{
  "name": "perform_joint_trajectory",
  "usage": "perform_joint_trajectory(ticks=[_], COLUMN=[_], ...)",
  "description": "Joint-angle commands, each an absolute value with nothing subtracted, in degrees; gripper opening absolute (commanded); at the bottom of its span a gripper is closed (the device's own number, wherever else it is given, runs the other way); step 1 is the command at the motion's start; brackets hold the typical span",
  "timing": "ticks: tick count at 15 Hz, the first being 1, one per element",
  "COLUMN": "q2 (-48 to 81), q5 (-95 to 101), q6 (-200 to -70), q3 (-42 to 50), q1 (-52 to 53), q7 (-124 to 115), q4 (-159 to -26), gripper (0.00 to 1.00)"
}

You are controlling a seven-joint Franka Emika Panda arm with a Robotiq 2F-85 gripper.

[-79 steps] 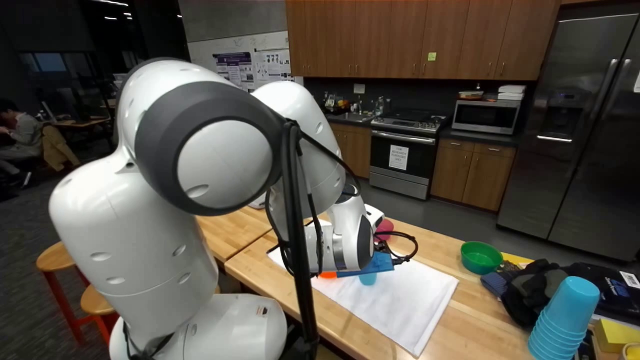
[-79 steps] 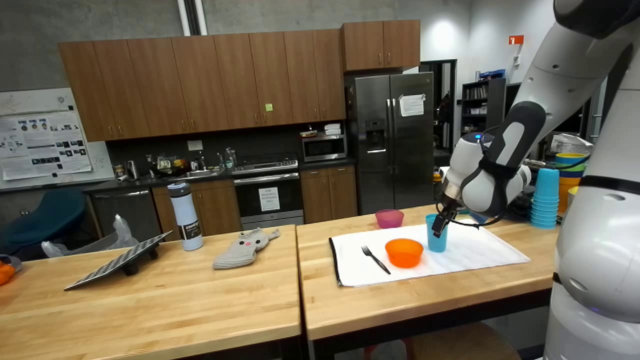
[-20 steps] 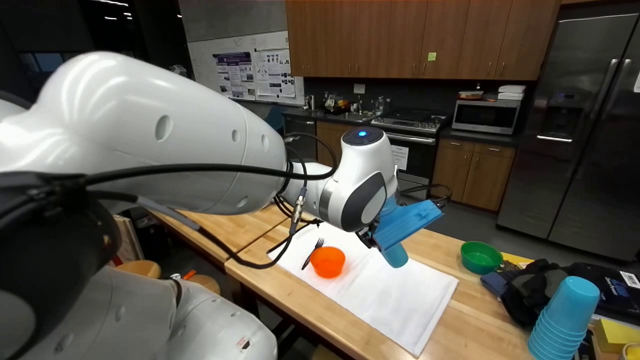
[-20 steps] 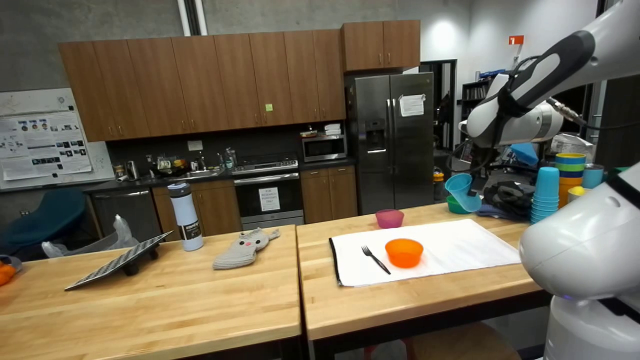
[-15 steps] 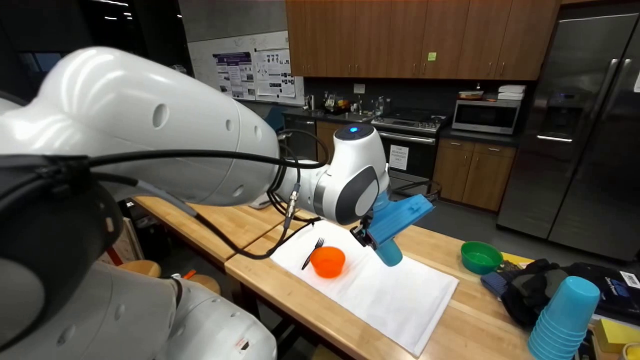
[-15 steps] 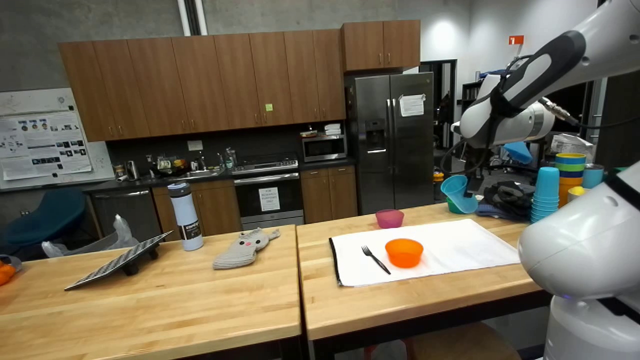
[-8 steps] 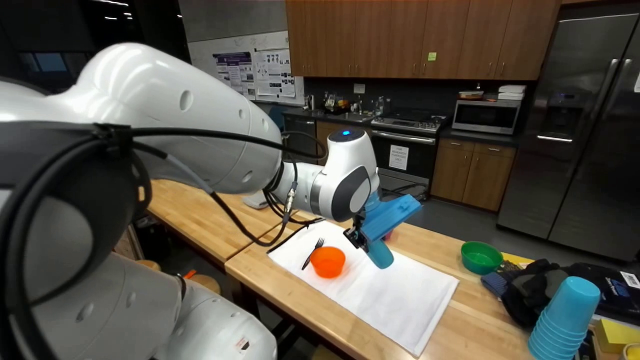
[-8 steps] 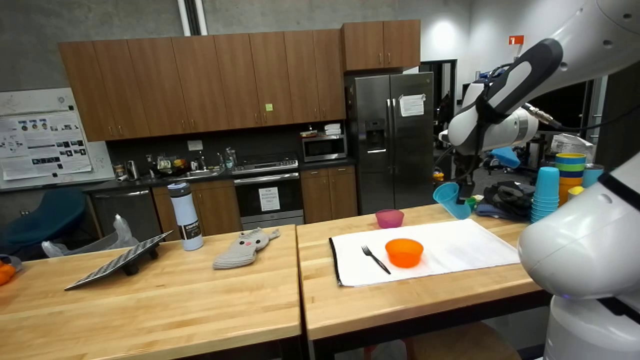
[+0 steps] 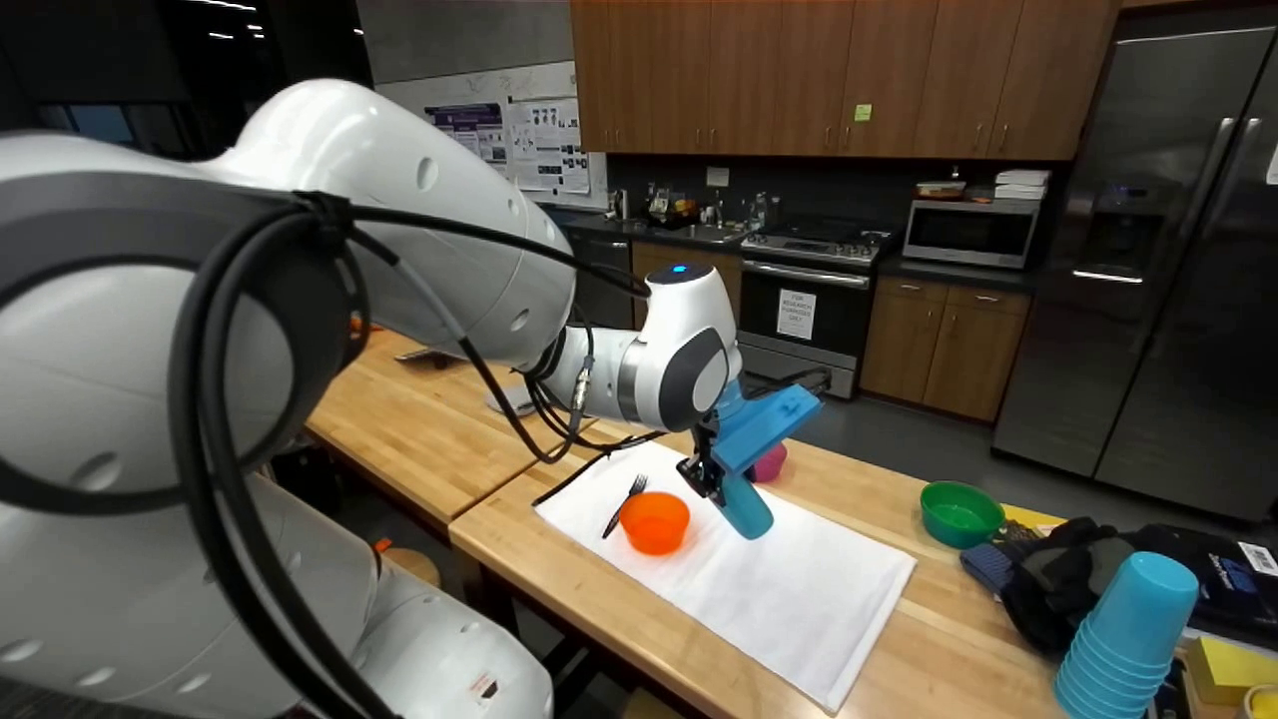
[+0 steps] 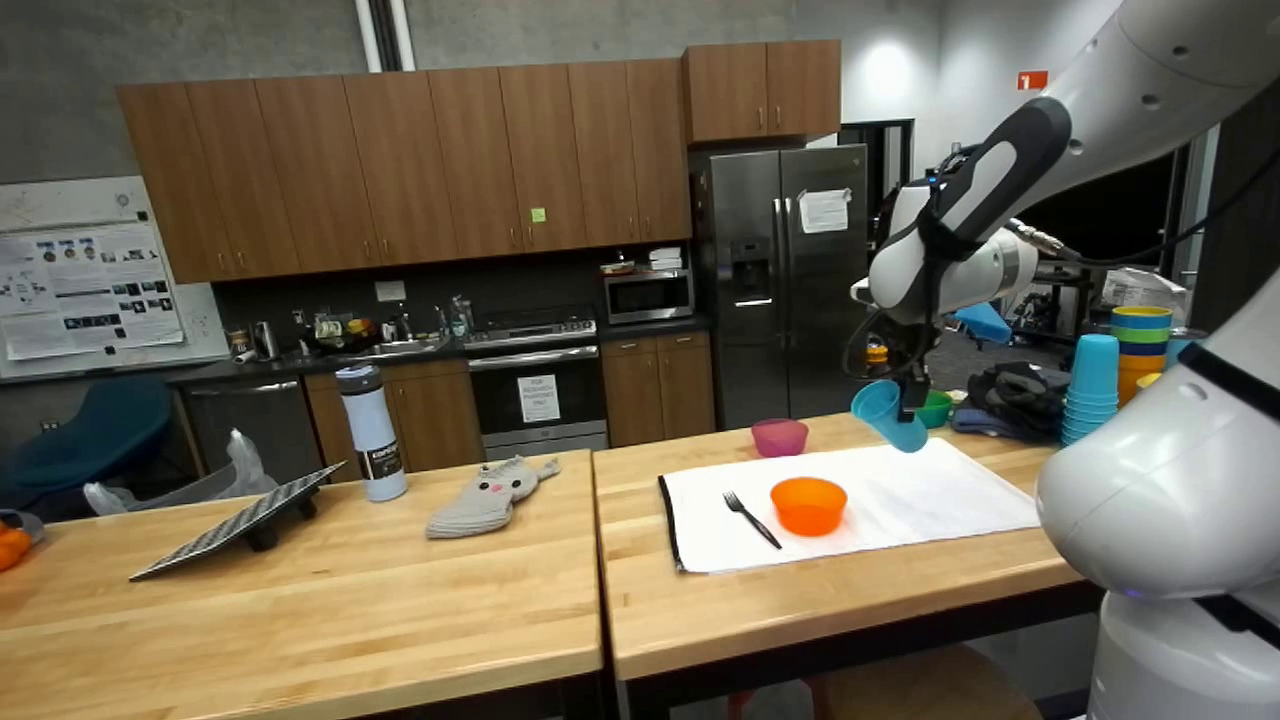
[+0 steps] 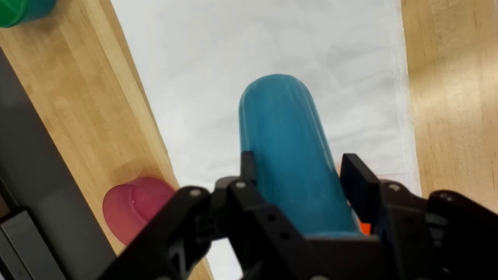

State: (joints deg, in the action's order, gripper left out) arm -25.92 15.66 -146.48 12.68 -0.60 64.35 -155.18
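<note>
My gripper [image 11: 298, 157] is shut on a blue cup [image 11: 286, 136], one black finger [image 11: 360, 186] on either side of its wall. In both exterior views the cup [image 10: 888, 413] hangs tilted in the air, its mouth up and its rounded base lower. The white cloth [image 9: 789, 609] lies beneath it. An orange bowl [image 9: 654, 522] rests on the cloth, with a black fork [image 10: 750, 519] beside it. Beyond the cloth's far edge sits a pink bowl [image 10: 779, 437], partly behind the gripper and cup in an exterior view. The cup's mouth is hidden in the wrist view.
A green bowl [image 9: 960, 514] stands past the cloth, close to dark fabric items [image 9: 1063, 584]. Stacked blue cups [image 9: 1123, 639] stand near the table's end. On the adjoining table are a bottle [image 10: 372, 435], a grey knitted toy [image 10: 490, 498] and a tilted checkered board [image 10: 240, 520].
Several seconds ago the cup stood upright on the cloth at the gripper; it is now raised and tilted. Over the last second it has moved left in both exterior views, and slightly lower.
</note>
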Motion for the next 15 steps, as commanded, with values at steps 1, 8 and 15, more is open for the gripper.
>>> perform_joint_trajectory(ticks=[1, 8, 15], q2=[-24.05, -23.95, -24.27], q5=[16.90, 23.60, 24.58], q6=[-144.64, -142.50, -142.38], q3=[10.39, 6.82, 6.27], q1=[-1.55, -3.36, -2.59], q7=[64.20, 62.45, 62.51], q4=[-153.03, -151.98, -151.60], gripper=[0.31, 0.31, 0.31])
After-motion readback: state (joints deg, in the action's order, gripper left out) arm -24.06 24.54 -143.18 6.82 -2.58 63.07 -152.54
